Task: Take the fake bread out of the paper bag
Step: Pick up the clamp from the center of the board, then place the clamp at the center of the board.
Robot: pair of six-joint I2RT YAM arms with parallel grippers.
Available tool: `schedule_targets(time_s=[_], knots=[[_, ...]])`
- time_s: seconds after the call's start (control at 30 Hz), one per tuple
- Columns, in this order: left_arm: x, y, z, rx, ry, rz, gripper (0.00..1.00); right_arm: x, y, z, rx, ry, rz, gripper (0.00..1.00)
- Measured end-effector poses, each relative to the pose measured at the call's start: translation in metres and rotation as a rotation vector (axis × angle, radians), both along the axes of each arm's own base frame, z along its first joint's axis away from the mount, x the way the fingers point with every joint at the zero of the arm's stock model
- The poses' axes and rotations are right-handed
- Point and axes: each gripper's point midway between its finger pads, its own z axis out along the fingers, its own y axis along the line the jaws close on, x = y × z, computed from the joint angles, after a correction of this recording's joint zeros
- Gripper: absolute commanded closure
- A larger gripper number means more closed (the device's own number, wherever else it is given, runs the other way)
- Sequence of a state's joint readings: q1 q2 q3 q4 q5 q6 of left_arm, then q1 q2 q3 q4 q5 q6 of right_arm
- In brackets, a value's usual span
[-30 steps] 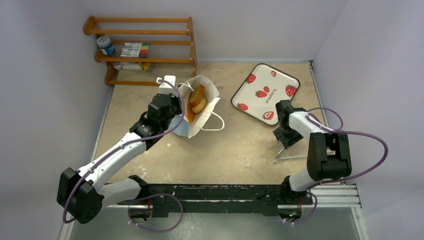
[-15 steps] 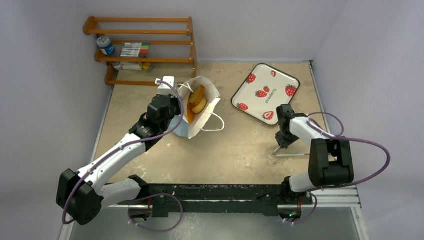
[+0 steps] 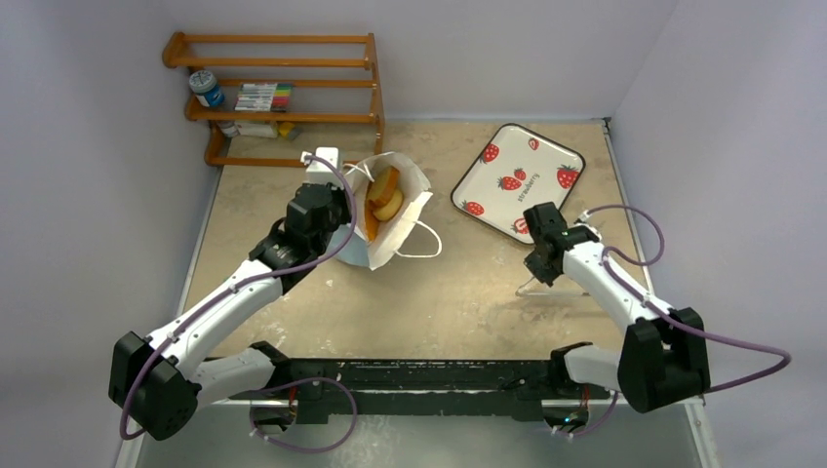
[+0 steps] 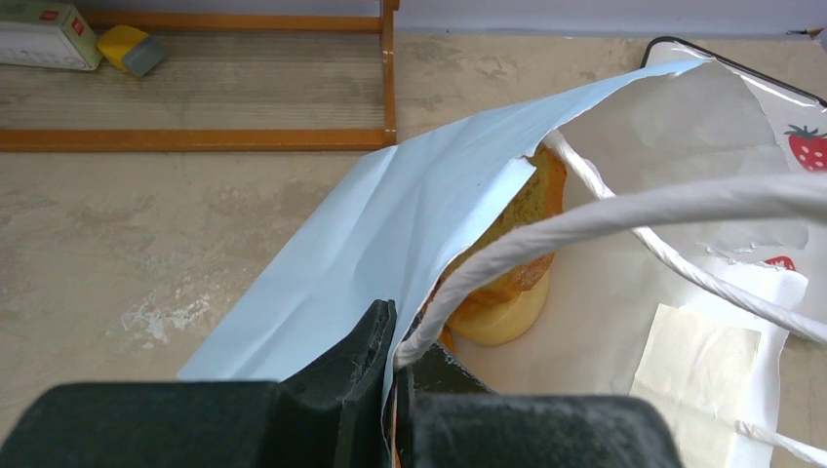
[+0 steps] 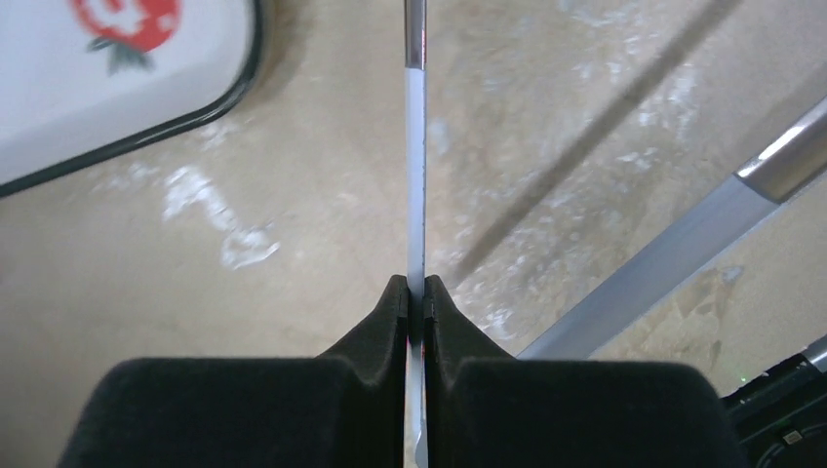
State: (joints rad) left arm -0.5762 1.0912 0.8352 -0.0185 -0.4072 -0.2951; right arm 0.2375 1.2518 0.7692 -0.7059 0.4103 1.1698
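The light blue paper bag stands upright left of centre, mouth open toward the camera. Golden-orange fake bread shows inside it. In the left wrist view the bread sits behind a white cord handle. My left gripper is shut on the bag's near rim, paper pinched between its fingers. My right gripper is shut on a thin metal strip of silver tongs, just above the table; the tongs' other arm angles off to the right.
A white strawberry-print tray lies at the back right, its corner just beyond the right gripper. A wooden rack with markers and a jar stands at the back left. Walls close in on both sides.
The right gripper has shut on the tongs and swung a little left toward the table's middle, taking them along. The left gripper still holds the bag's rim in place.
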Motion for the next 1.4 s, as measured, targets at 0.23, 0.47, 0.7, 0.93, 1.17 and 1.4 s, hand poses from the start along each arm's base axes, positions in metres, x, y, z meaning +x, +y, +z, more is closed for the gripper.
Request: schedule_targets(time_s=[0.23, 0.47, 0.7, 0.93, 1.17, 1.4], knots=[[-0.001, 0.004, 0.0, 0.021, 0.008, 0.013, 1.0, 0.026, 0.06, 0.04, -0.057, -0.1, 0.339, 1.0], [0.001, 0.019, -0.001, 0.053, 0.003, 0.089, 1.0, 0.036, 0.148, 0.042, -0.175, -0.097, 0.782, 1.0], [-0.005, 0.058, 0.002, 0.099, -0.004, 0.291, 1.0, 0.021, 0.216, 0.02, -0.248, -0.082, 1.133, 1.0], [-0.018, 0.097, 0.002, 0.188, 0.013, 0.475, 1.0, 0.014, 0.268, -0.001, -0.259, -0.102, 1.4, 1.0], [-0.028, 0.114, 0.003, 0.243, 0.029, 0.533, 1.0, 0.009, 0.303, -0.015, -0.228, -0.141, 1.618, 1.0], [-0.035, 0.121, 0.004, 0.304, 0.058, 0.523, 1.0, -0.004, 0.31, -0.032, -0.182, -0.136, 1.723, 0.79]])
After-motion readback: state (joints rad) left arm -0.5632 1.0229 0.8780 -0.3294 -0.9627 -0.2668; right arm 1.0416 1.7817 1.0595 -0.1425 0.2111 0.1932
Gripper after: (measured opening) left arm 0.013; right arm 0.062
